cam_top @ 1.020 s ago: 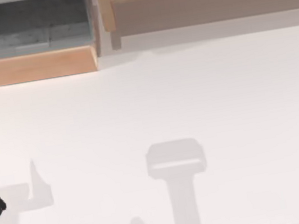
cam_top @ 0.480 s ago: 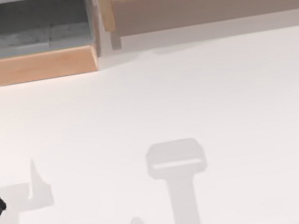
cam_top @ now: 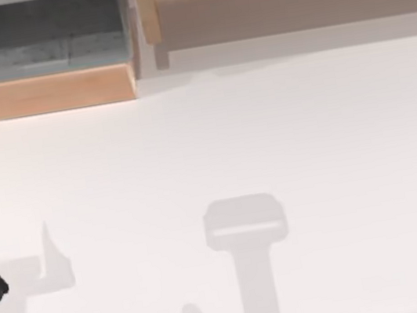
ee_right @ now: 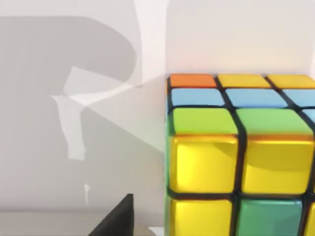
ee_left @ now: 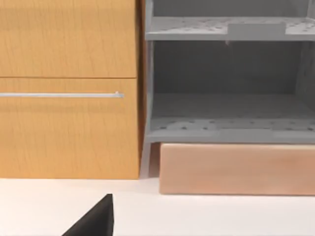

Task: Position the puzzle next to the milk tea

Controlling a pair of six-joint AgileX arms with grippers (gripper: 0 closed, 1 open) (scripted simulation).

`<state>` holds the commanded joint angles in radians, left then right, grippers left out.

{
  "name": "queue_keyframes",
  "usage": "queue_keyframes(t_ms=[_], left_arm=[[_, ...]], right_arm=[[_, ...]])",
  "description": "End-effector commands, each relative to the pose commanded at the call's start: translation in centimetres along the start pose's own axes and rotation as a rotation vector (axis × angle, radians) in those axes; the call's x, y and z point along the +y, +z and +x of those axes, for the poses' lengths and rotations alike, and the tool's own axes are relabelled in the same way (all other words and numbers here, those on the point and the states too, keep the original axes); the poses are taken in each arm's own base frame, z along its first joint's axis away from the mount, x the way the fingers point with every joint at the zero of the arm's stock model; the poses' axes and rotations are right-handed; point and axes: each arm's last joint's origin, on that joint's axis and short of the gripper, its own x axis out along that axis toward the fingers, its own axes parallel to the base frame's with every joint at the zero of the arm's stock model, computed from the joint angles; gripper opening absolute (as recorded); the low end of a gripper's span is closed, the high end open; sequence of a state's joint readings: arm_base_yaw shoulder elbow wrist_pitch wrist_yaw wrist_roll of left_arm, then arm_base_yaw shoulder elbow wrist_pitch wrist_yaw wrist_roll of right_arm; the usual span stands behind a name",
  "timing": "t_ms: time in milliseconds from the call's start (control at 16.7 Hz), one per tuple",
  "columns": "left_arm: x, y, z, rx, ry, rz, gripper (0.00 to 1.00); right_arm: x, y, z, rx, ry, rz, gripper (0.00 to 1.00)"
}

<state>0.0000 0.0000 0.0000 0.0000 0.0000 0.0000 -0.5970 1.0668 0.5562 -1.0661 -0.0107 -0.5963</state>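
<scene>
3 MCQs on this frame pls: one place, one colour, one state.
1. What stands beside the grey shelf unit in the left wrist view?
A. a wood cabinet
B. a fridge
C. a window

2. Which tile colours show on the puzzle in the right wrist view?
A. black and pink
B. yellow, green, blue, orange
C. all white

3. How does the puzzle stand?
A. resting on the white table
B. lifted on a shelf
C. split in pieces

Answers: 1 A, a wood cabinet with a bar handle adjoins it. 2 B, those tiles face the camera. 3 A, it sits whole on the surface.
</scene>
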Motion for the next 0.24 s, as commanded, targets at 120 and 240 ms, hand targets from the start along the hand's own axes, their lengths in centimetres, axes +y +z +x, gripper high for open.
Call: queue_keyframes(t_ms=[120,240], left_arm=[[0.0,0.0,0.0,0.0,0.0,0.0,1.0],[0.0,0.0,0.0,0.0,0.0,0.0,1.0]], right_arm=[[0.0,0.0,0.0,0.0,0.0,0.0,1.0],[0.0,0.0,0.0,0.0,0.0,0.0,1.0]])
